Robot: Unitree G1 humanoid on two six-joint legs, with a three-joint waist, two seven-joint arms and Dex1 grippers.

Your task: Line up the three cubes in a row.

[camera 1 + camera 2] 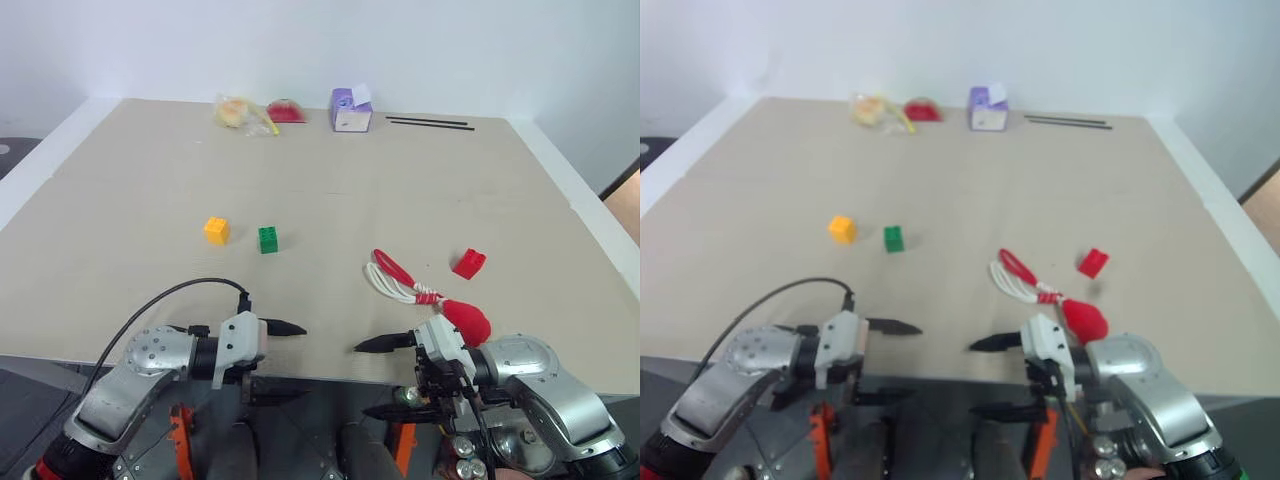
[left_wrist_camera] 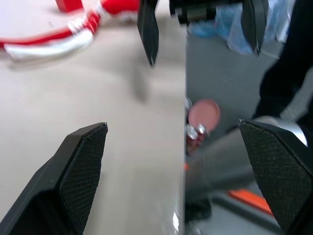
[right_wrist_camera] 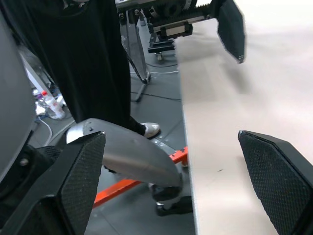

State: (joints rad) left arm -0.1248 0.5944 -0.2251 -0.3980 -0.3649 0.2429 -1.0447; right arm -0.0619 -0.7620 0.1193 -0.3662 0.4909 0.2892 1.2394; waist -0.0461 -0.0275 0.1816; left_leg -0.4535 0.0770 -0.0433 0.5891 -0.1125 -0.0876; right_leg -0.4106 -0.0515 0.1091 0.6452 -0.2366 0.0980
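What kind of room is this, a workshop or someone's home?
Probably a robot test lab, not a home: a bare beige table against a plain white wall, small toy cubes laid out on it, and cables on the floor.

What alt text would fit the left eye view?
Three small cubes sit apart on a beige table: orange-yellow cube and green cube close together, red cube off to the right beyond a red bulb with cord. Left gripper and right gripper hang open at the near edge, pointing at each other, holding nothing.
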